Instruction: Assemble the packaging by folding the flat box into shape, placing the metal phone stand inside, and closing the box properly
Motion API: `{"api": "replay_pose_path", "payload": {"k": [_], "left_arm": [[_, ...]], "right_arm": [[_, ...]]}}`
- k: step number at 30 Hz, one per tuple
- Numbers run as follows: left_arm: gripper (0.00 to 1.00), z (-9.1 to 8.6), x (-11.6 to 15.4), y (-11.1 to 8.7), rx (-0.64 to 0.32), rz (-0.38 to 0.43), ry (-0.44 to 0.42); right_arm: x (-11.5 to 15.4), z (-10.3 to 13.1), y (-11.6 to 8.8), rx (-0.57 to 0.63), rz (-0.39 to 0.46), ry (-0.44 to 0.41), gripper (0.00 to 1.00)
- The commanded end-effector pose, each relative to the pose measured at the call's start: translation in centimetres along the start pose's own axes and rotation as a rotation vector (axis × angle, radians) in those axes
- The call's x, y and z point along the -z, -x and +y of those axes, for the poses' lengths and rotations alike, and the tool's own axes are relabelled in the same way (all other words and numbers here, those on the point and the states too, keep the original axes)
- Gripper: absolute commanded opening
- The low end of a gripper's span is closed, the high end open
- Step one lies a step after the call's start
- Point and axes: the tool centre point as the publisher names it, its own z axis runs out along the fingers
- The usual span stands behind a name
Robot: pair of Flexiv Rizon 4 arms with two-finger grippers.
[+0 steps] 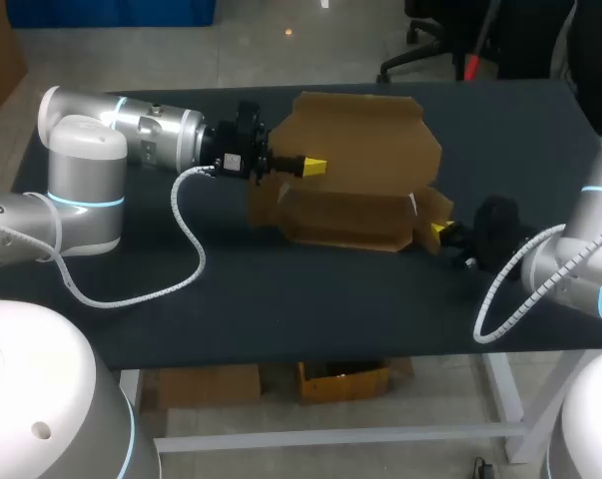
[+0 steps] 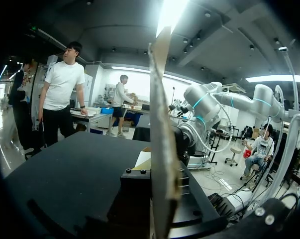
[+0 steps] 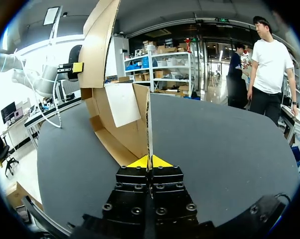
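Note:
A brown cardboard box (image 1: 355, 170) stands half folded in the middle of the black table (image 1: 281, 309), its large upper panel raised. My left gripper (image 1: 315, 165) comes in from the left and is shut on that panel's left edge. In the left wrist view the panel (image 2: 162, 124) rises edge-on out of the gripper (image 2: 157, 191). My right gripper (image 1: 438, 232) is at the box's right end, shut on a thin side flap (image 3: 150, 119) held between its yellow tips (image 3: 150, 162). A white sheet (image 3: 122, 102) shows on an inner wall. I see no metal phone stand.
The left arm's white coiled cable (image 1: 186, 239) hangs in a loop over the table left of the box. The right arm's cable (image 1: 500, 289) loops near the right front edge. The table's front edge (image 1: 310, 359) is a little way in front of the box.

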Motion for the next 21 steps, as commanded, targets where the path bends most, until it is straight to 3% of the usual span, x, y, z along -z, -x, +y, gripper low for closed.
{"api": "replay_pose_path", "payload": {"k": [1,21], "left_arm": [[0.0,0.2,-0.1,0.1,0.001,0.002,0.001],[0.0,0.2,-0.1,0.1,0.001,0.002,0.001]], "right_arm": [[-0.7,0.0,-0.5,0.0,-0.035,0.002,0.0],[-2.0,0.3,-0.4,-0.023,-0.097,-0.027,0.0]]}}
